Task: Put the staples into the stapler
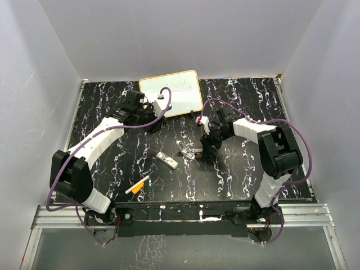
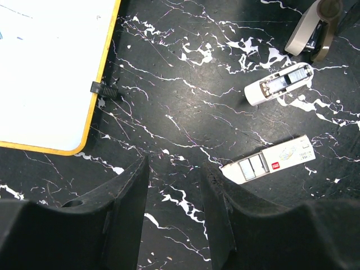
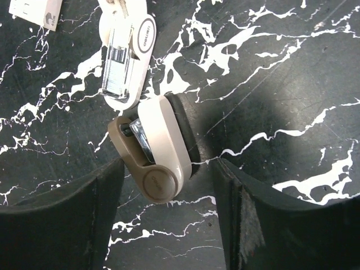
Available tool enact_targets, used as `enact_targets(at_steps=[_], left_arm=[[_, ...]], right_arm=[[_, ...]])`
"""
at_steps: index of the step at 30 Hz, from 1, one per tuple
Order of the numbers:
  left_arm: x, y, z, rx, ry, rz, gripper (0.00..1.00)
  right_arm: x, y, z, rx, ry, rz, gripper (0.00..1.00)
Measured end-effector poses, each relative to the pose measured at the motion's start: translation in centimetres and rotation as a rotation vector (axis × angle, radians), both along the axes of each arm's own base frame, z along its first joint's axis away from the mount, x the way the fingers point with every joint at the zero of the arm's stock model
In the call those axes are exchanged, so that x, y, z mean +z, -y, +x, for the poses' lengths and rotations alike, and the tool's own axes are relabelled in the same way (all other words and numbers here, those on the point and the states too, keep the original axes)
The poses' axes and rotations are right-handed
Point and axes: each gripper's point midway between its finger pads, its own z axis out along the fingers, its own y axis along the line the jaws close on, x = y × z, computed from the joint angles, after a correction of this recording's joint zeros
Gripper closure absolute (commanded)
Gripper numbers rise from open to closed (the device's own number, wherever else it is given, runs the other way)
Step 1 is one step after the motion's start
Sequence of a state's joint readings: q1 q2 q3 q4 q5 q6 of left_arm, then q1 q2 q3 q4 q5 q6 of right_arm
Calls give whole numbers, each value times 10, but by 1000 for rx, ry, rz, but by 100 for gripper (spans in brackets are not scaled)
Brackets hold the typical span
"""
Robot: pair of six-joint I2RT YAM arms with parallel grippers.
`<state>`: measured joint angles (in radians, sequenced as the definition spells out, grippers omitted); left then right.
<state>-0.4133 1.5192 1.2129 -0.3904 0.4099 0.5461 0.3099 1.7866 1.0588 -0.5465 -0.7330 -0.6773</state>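
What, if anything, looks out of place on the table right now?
Only the stapler stands out: it lies swung open, its beige top folded back between the open fingers of the right gripper, metal channel exposed. The staples pack lies flat beside it, not touching. Nothing spilled or damaged shows.

Stapler (image 3: 159,147) hinged open; staples pack (image 2: 269,166) flat nearby.
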Motion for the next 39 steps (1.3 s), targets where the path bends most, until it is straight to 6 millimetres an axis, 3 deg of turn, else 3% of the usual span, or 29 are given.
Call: enact_targets(at_steps=[8,11,15,22,29,34,39], left_arm=[[1,-1,0,1,1,-1,59],[1,-2,1,5,3,-2,59],[2,-2,1,9,3,-5,59],[2,-3,1,13,1,-6,59],[2,-4,2,16,0,-6,59],[2,-4,2,17,0,-6,59],[2,-4,2,20,-1,-7,59]], right_arm=[[-1,3,-15,27,60,-12,52],[5,10,-27,18,129,-21,58],[18,15,-27,-10,267,-10,63],[33,11,-16,-33,394,18,40],[18,6,-22,-25,327,21,32],[3,1,-28,-12,271,8,39],[-4,-2,-25,-7,286,-19,59]])
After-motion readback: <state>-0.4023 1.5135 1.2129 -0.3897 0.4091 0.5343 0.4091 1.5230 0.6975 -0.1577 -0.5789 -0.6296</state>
